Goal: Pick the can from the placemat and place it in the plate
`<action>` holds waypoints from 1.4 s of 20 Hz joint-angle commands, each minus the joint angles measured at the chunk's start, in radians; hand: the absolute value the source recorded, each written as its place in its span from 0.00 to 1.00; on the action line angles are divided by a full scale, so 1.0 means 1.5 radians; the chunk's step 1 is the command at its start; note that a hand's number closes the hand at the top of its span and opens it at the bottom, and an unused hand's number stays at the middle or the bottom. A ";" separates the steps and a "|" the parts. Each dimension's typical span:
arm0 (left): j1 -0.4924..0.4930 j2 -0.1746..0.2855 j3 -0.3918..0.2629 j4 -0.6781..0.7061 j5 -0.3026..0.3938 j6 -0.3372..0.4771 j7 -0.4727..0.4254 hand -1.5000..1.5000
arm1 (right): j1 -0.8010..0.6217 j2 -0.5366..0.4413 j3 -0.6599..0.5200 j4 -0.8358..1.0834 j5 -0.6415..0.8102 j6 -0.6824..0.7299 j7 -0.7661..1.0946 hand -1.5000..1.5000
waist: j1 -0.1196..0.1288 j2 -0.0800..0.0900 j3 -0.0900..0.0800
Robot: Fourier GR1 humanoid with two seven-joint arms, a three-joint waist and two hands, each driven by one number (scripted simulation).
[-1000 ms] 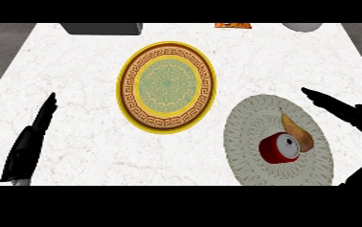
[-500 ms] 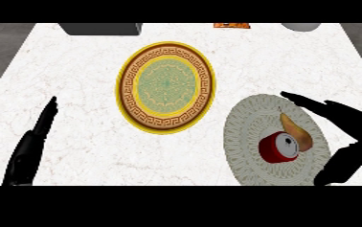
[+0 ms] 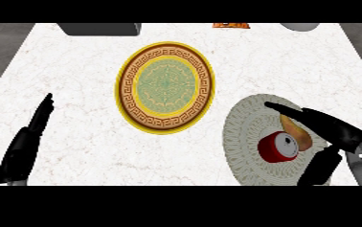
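Observation:
A red can (image 3: 278,147) stands upright on the pale round placemat (image 3: 244,140) at the lower right, with a tan pear-like item (image 3: 295,131) touching it. My right hand (image 3: 332,130) hovers open over the placemat, fingers stretched above the can and thumb (image 3: 320,167) below it, not closed on it. The yellow and brown patterned plate (image 3: 164,85) sits at the counter's centre with nothing on it. My left hand (image 3: 28,142) rests open at the lower left edge, fingers pointing up.
A dark grey block (image 3: 99,28) sits at the back left. An orange object (image 3: 231,25) and a grey round object (image 3: 299,26) show at the back edge. White marbled counter (image 3: 78,77) surrounds the plate.
My right hand has moved leftward over the placemat, its fingers now reaching above the can. The left hand has shifted slightly to the left. Can and plate have not moved.

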 commanded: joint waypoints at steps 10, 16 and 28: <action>-0.015 -0.023 0.069 0.017 -0.030 -0.067 -0.019 0.50 | -0.021 0.084 -0.008 0.120 0.163 0.014 -0.125 0.00 | 0.001 0.000 0.000; 0.033 -0.076 0.048 -0.035 -0.075 -0.037 -0.019 0.50 | -0.016 0.132 -0.039 0.083 0.147 0.005 -0.114 1.00 | 0.001 0.000 0.000; -0.059 -0.070 0.014 -0.026 -0.077 -0.084 -0.005 0.50 | -0.330 -0.023 0.013 0.290 0.358 -0.044 -0.299 1.00 | 0.105 0.039 0.005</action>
